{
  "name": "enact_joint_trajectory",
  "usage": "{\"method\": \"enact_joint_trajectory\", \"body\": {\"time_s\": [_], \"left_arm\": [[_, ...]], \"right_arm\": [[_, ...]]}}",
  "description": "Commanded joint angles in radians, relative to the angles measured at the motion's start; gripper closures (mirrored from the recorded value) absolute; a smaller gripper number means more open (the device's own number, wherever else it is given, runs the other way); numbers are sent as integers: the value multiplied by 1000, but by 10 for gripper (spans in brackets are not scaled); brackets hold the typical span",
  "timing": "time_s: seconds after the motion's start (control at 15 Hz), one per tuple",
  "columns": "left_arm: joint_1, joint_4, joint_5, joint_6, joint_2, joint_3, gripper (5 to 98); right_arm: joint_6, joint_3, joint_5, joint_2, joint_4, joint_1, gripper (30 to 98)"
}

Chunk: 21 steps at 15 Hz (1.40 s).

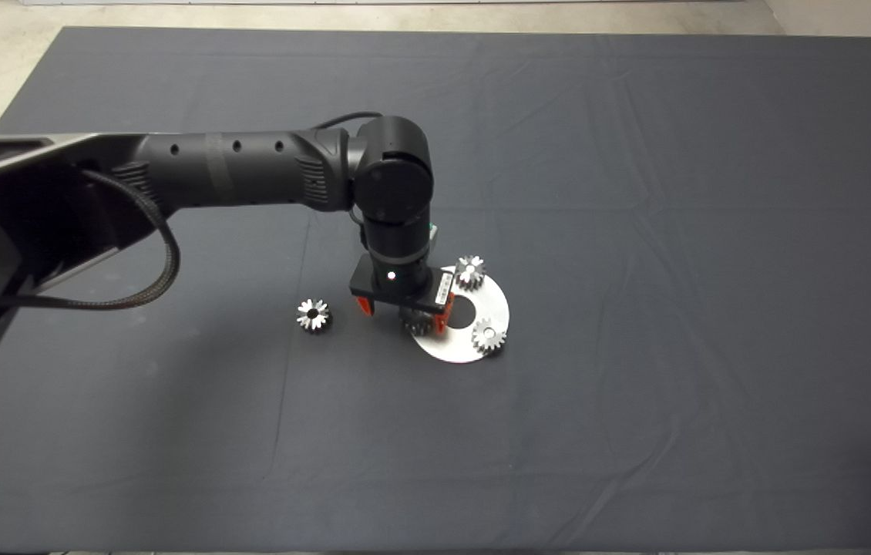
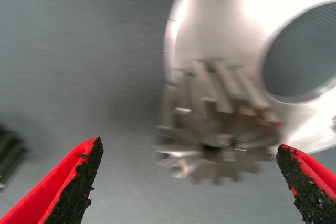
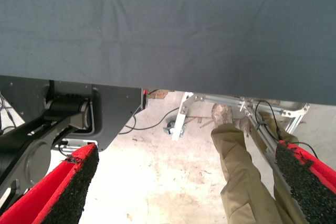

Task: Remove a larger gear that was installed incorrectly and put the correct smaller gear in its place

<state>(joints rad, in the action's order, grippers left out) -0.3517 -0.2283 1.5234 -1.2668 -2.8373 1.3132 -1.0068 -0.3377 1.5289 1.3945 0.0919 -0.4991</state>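
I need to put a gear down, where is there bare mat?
Bare mat lies right of the round plate and along the near edge. Crowded: left gripper, open around a gear on the plate; loose gear just left.

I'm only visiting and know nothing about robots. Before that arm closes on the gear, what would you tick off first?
1. Left pincer open wide enough: ok, both pads stand clear of the gear's teeth.
2. Gear between the pads: ok, it sits in the gap at the edge of the round metal plate.
3. This is the larger gear: cannot tell from these views.
4. Spare gear ready on the mat: ok, it lies apart from the plate.
5. Two other gears out of the way: ok, both are on the plate, beyond the pincer.
6. Right pincer clear: ok, parked off the mat, open.
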Motion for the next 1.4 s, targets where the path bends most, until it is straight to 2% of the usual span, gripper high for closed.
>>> {"method": "enact_joint_trajectory", "body": {"time_s": [0.0,0.47,0.73,1.07,1.33], "left_arm": [[-12,10,9,-3,-21,7,198],[-13,3,12,3,-14,9,225],[-10,-51,12,4,-15,26,275],[24,-71,11,12,-20,33,276],[28,-72,14,14,-21,35,324]], "right_arm": [[-3,-1,53,4,-32,-7,397],[-7,-1,53,12,-32,-7,397],[-7,-1,53,12,-32,-7,397],[-7,-1,53,12,-32,-7,397],[-7,-1,51,13,-32,-7,397]]}}
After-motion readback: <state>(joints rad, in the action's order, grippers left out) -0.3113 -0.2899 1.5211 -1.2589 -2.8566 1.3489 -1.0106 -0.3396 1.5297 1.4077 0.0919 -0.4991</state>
